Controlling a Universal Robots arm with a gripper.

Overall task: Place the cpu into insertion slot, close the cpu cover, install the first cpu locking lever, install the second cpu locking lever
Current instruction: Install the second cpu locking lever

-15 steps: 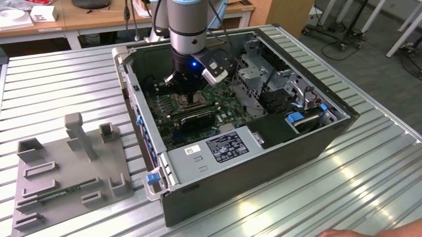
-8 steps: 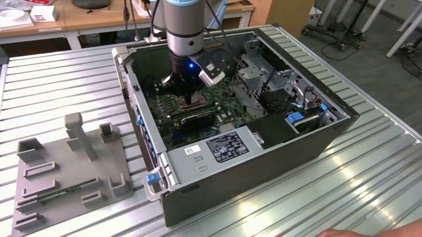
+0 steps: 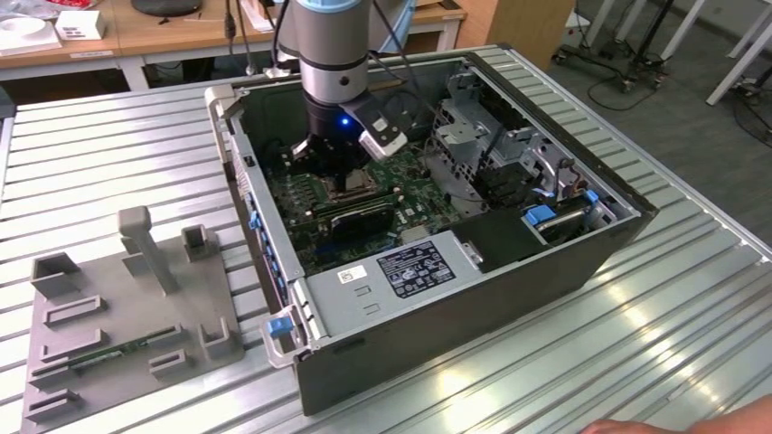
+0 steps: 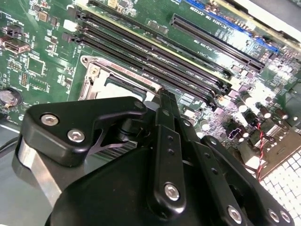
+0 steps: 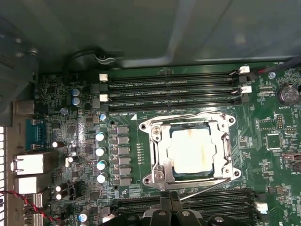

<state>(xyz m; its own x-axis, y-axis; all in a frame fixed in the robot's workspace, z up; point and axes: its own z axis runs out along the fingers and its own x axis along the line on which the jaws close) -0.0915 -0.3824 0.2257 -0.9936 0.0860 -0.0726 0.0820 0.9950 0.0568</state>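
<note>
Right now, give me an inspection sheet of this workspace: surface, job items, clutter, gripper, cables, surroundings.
Surface: ribbed metal table carrying an open computer case.
Job items: cpu lies in the insertion slot; cpu cover is down around it; wire locking levers run along the socket's edges.
Clutter: grey fixture tray on the exterior view's left.
Gripper: gripper sits low over the socket; fingers shut, empty.
Cables: red-black twisted wire near the rear ports.
Surroundings: wooden desk behind; a hand at the table edge.
</note>
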